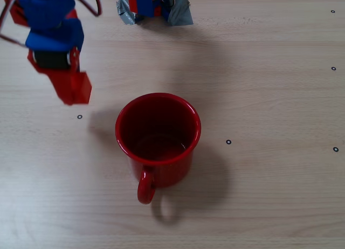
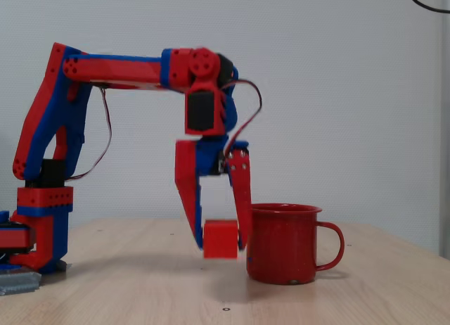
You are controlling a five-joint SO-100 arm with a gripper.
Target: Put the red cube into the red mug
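1. In the side-on fixed view, the gripper [image 2: 221,240] was clamped on the red cube [image 2: 221,239], holding it clear of the wooden table [image 2: 140,297], just left of the red mug [image 2: 284,243].
2. The overhead fixed view showed the cube [image 1: 78,88] left of the mug [image 1: 158,138], whose mouth stood upright and empty.
3. The cube looked light and rigid, its matte flat faces offering good purchase; opposite faces seemed the sensible hold.
4. The glossy mug looked hard and slick, and a nudge might shift it.
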